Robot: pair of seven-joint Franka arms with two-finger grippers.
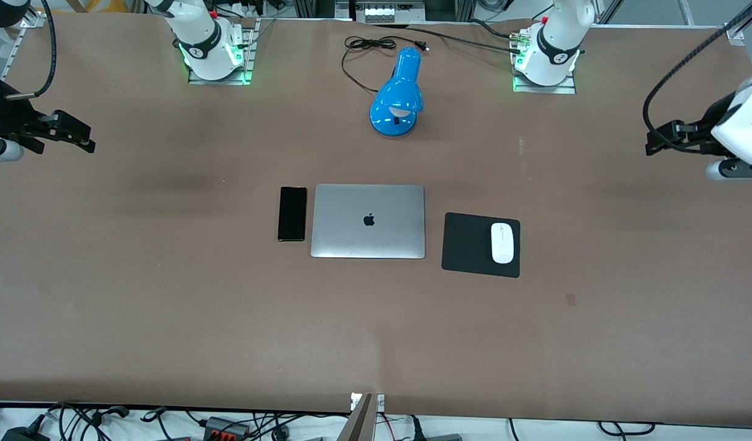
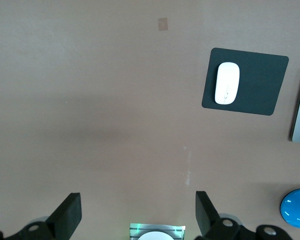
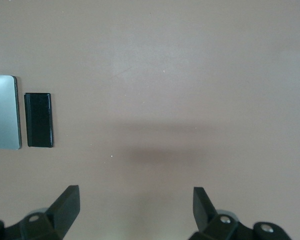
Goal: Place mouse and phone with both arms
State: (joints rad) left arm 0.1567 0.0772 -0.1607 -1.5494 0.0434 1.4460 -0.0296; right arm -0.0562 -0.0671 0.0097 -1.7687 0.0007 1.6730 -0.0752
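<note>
Mouse [image 1: 502,242] lay on pad [image 1: 480,244], phone [image 1: 292,214] beside laptop [image 1: 368,221]. Left gripper [image 2: 138,214] and right gripper [image 3: 136,209] hung spread, empty, apparently parked clear.

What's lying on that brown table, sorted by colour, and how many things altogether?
Black: 2, the phone and the mouse pad
White: 1, the mouse, lying on the pad
Silver: 1, the closed laptop
Blue: 1, the desk lamp
Total: 5
</note>
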